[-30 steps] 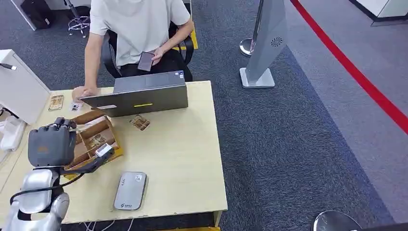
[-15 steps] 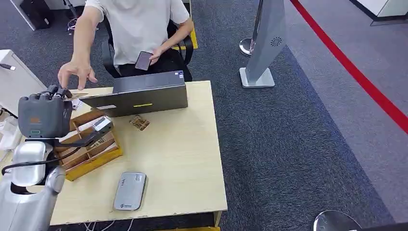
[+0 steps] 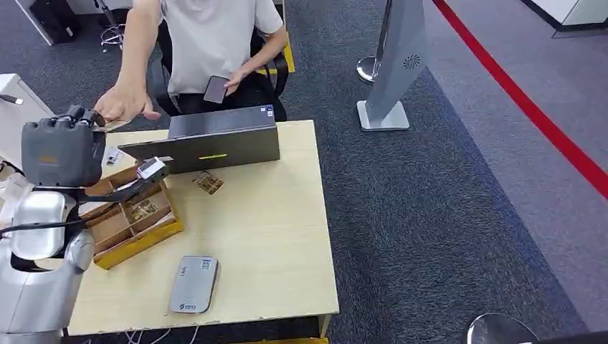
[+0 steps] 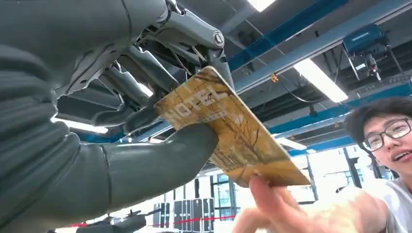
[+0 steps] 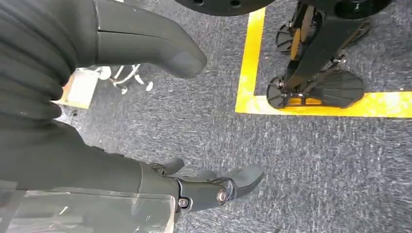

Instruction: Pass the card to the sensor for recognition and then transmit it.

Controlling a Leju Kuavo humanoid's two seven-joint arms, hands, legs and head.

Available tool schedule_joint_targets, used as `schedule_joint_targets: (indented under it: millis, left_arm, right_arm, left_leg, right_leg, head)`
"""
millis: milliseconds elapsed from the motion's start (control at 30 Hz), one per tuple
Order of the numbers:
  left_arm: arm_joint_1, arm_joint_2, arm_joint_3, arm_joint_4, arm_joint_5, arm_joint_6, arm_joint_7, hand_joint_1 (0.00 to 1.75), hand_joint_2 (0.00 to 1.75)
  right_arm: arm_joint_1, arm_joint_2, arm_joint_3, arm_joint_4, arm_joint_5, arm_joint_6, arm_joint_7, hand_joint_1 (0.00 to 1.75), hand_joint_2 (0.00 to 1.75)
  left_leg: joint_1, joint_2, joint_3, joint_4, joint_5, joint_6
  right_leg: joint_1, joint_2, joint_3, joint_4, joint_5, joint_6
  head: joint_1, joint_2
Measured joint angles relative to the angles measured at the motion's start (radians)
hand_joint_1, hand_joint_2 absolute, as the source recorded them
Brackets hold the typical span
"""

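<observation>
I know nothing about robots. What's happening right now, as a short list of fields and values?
Left hand: raised, holds a yellow hotel card between thumb and fingers
Person's hand: touches the card's far end, seemingly taking it
Right hand: hangs over grey carpet, holds nothing, fingers apart
Table: laptop, wooden card box, grey reader, a loose card
Stage: handover to the seated person, as far as I can judge
</observation>
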Motion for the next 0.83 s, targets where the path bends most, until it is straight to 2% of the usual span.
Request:
schedule_joint_targets:
  millis: [367,700,767,833]
  left_arm:
    - [-0.001,0.008,-0.004,0.011,0.023,-0.007,0.014,0.00,1.75]
    - [0.012,0.036,-0.004,0.015,0.019,-0.006,0.022,0.00,1.75]
    - [0.022,0.052,-0.003,0.015,0.000,-0.006,0.037,0.00,1.75]
    - [0.046,0.088,0.006,0.020,-0.012,-0.002,0.055,0.00,1.75]
  right_arm:
    - [0.002,0.006,0.000,0.002,0.001,0.001,0.006,0.00,1.75]
    - [0.006,0.007,0.000,0.002,0.002,0.001,0.008,0.00,1.75]
    - [0.005,0.008,0.000,0.002,0.002,0.001,0.008,0.00,1.75]
    - [0.008,0.008,0.000,0.002,0.002,0.000,0.008,0.00,1.75]
  left_leg:
    - [0.000,0.001,0.000,0.000,0.000,0.000]
    - [0.000,0.000,-0.001,0.000,0.000,0.000]
    - [0.000,0.001,-0.001,0.000,0.000,0.000]
    - [0.000,0.002,-0.001,-0.001,0.000,0.000]
  right_leg:
    - [0.000,0.001,0.000,0.000,0.000,0.000]
    - [0.000,0.000,0.000,0.000,0.000,0.000]
    - [0.000,0.001,0.000,0.000,0.000,0.000]
    - [0.000,0.003,0.000,0.000,0.000,0.000]
  head:
    - [0.000,0.000]
    - [0.000,0.000]
    - [0.000,0.000]
    - [0.000,0.000]
